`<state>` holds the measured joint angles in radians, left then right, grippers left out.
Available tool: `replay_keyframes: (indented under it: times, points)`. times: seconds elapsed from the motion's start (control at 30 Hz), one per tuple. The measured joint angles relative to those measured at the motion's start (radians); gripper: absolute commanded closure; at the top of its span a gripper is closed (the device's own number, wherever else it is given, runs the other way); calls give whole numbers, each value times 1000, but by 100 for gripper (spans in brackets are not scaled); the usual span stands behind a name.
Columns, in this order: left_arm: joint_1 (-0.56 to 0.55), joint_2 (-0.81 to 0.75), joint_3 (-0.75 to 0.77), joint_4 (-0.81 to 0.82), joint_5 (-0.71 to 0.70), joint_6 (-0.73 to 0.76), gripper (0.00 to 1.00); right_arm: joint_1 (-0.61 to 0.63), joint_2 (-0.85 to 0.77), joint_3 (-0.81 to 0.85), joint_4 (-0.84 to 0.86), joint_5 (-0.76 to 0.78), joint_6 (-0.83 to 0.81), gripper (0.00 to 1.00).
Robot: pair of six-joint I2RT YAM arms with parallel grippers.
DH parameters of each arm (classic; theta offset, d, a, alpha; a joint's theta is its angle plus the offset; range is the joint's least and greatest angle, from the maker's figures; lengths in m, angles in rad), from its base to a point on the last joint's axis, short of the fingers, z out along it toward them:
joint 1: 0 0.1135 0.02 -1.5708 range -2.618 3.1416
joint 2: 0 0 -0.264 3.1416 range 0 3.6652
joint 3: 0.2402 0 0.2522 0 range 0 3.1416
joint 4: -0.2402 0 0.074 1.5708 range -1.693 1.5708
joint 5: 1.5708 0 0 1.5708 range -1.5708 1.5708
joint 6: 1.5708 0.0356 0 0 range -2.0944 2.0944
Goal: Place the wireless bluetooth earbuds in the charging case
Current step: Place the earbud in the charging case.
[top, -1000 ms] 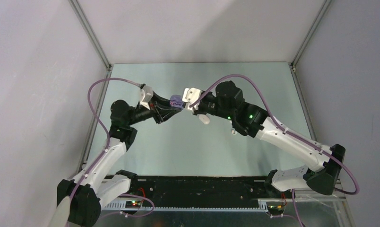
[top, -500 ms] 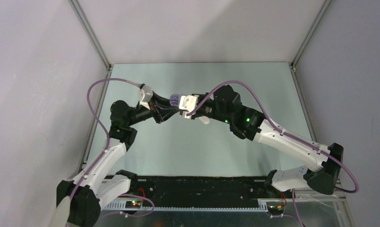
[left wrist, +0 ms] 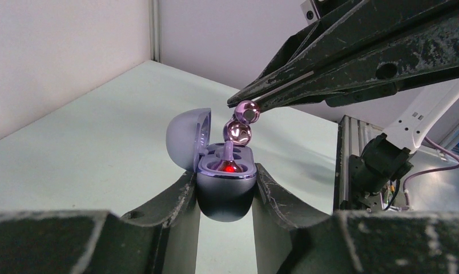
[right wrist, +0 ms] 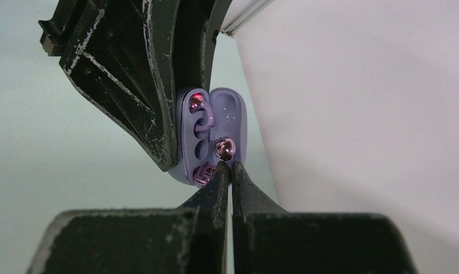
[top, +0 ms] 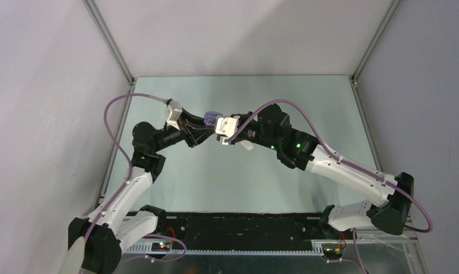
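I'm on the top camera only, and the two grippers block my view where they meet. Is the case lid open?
Observer: Yes. The left wrist view shows the left gripper clamping the charging case, lid open.
Operator: Is the right gripper carrying anything?
Observer: The right gripper pinches a shiny earbud at its tips, just over the open case.
Operator: Any light showing?
Observer: A red light glows inside the case.

Nothing I can read in any view. The lilac charging case (left wrist: 225, 198) held in my left gripper (left wrist: 224, 177) has no legible logo or print. The earbud (left wrist: 238, 131) pinched in my right gripper (right wrist: 231, 171) has no readable marking.
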<state>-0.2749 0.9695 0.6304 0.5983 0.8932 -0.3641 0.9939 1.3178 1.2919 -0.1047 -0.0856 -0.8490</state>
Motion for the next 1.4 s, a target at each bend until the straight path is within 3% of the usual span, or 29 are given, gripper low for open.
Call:
replay_keyframes:
  times: [1.03, 1.13, 1.4]
  points:
    - [-5, 5, 0, 27, -55, -43, 100, 21, 30, -2, 47, 48, -39, 100]
    - [-5, 5, 0, 26, -58, -38, 100, 21, 32, -2, 45, 54, -67, 88]
    - [-5, 6, 0, 18, -60, -29, 100, 21, 35, -2, 35, 70, -111, 72]
